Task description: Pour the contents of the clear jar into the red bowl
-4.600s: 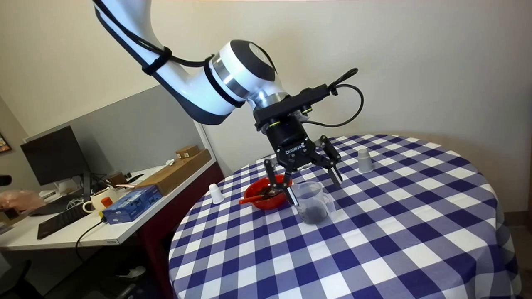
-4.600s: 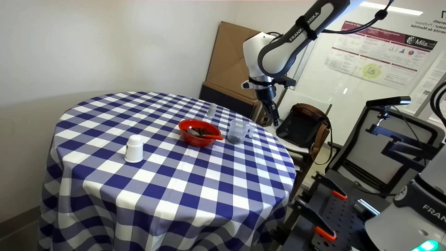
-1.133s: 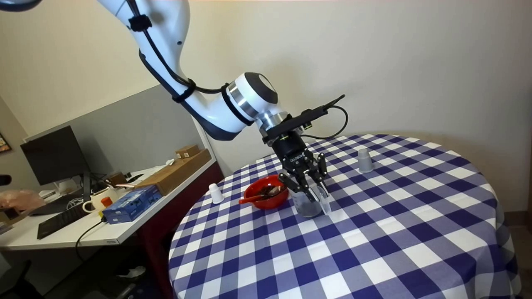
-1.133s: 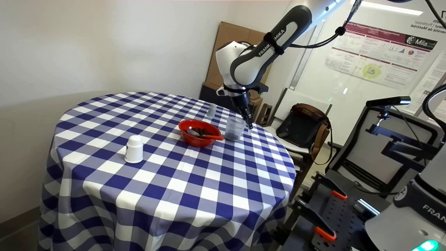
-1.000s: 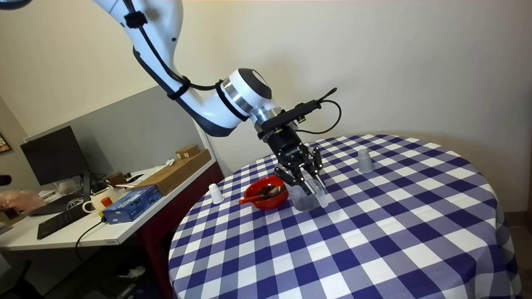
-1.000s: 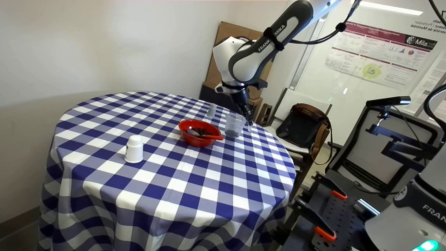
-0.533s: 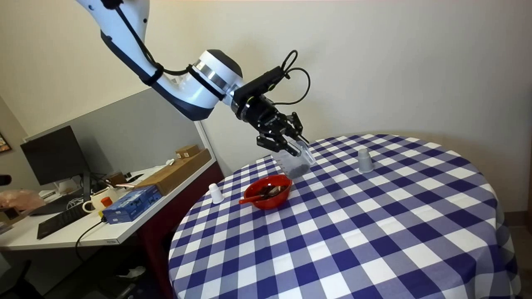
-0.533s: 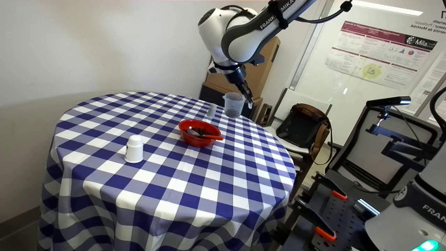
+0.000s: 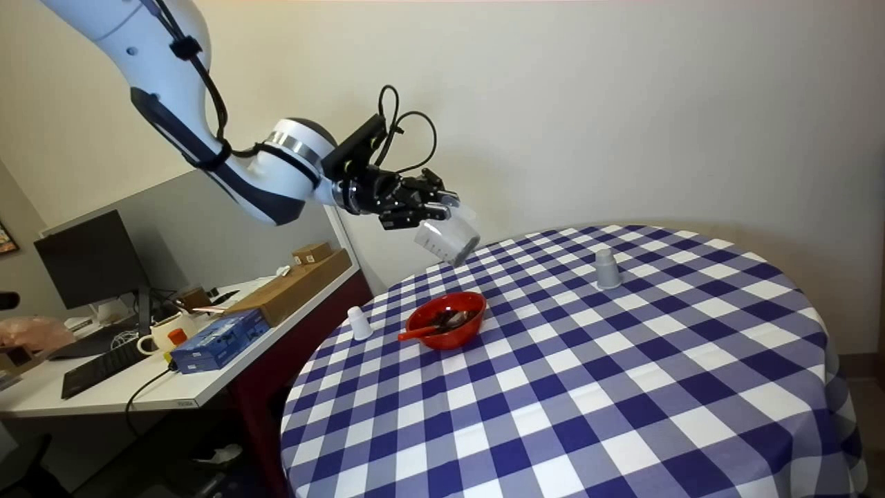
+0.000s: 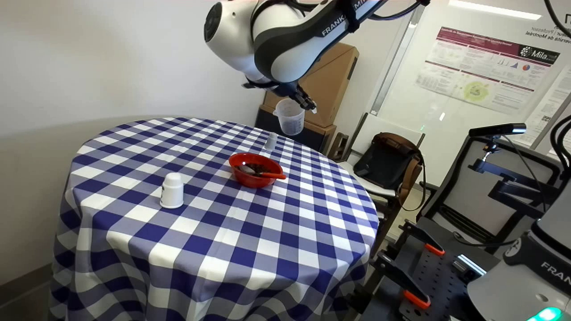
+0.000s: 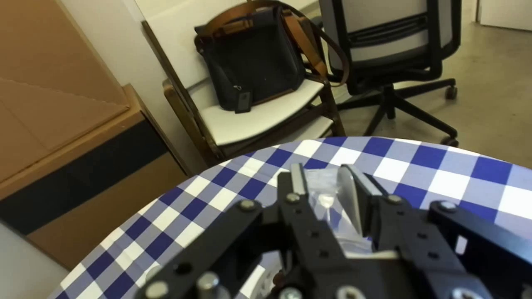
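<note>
Since the earlier frames, our clear jar [image 9: 448,241] has left the blue-and-white checked tablecloth [image 9: 622,387], risen, swung across and tipped further; the red bowl [image 9: 460,339] sits where it was. We see the gripper [image 11: 326,182] clamped on the jar's handle [image 11: 327,201], pads [image 11: 298,179] either side. Jar hangs in the air, mouth slanted; in an exterior view the jar [image 10: 291,120] looks high and off to the bowl's side, and we can't tell whether its mouth is over the rim. Nothing visibly falling; contents too faint to name.

Main risk, we'd say: tilting on before the mouth is over the bowl, which would dump stuff on the tablecloth. Pouring from this high could bounce bits out. With only the handle held, the jar might twist between the pads as its weight shifts. Red utensil handle [image 9: 417,333] juts past the bowl's rim and could deflect the pour or get knocked.

Surface: tablecloth drapes loosely over a round edge, a white container [image 10: 172,191] and a pale slim container [image 9: 608,270] standing well apart on it. Room: we note a desk [image 9: 162,394] with a monitor [image 9: 90,257] and a blue box [image 9: 220,340], a chair [image 11: 232,126] with a bag [image 11: 253,62] on it, cardboard boxes [image 10: 337,89], a poster [image 10: 486,69].
</note>
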Robot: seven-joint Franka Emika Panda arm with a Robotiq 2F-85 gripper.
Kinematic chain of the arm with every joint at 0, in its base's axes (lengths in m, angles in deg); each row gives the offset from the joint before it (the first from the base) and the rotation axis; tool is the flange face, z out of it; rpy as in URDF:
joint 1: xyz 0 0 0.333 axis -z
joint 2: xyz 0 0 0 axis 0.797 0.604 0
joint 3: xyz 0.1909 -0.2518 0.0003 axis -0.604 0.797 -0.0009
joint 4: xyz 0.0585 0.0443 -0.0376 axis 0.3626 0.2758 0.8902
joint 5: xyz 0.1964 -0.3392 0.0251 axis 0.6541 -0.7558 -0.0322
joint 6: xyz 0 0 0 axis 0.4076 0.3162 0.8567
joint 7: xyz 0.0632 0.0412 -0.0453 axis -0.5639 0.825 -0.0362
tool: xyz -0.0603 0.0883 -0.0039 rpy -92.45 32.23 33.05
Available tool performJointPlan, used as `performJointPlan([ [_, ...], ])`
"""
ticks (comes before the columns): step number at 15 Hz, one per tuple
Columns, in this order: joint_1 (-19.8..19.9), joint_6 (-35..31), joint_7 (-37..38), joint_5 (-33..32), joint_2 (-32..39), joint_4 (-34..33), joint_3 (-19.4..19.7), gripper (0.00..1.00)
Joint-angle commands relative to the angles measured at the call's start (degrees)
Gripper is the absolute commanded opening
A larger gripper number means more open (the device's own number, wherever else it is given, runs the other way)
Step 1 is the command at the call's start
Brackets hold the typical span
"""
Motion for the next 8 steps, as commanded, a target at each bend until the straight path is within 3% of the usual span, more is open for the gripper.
performJointPlan([
  [1, -2.72, 8.02, 2.94, -5.73, 5.89, -4.56, -1.54, 0.07],
  [8, -5.16, 14.41, -0.15, -16.57, 15.62, -12.69, -2.15, 0.07],
])
